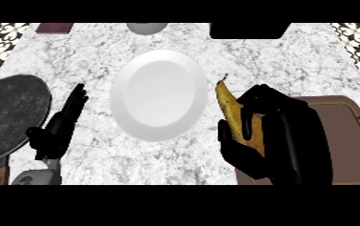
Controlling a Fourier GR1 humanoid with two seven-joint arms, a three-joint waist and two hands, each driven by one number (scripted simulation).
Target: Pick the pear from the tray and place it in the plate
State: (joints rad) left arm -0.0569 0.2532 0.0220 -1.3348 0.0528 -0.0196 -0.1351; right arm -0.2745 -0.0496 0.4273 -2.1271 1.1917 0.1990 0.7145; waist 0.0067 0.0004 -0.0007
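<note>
A white plate lies in the middle of the marbled counter. Just right of its rim, my right hand is curled round a yellow-brown pear. The pear's pointed tip with its stem sticks up past the fingers; its lower part is hidden by the hand. The fruit sits beside the plate's right edge, not over its middle. A brown tray lies behind the right hand at the right edge, mostly covered by the arm. My left hand rests open left of the plate, fingers straight and pointing up.
A dark round pan sits at the left edge, close to the left hand. Along the far edge are a grey rounded object, a black block and a dark red-brown item.
</note>
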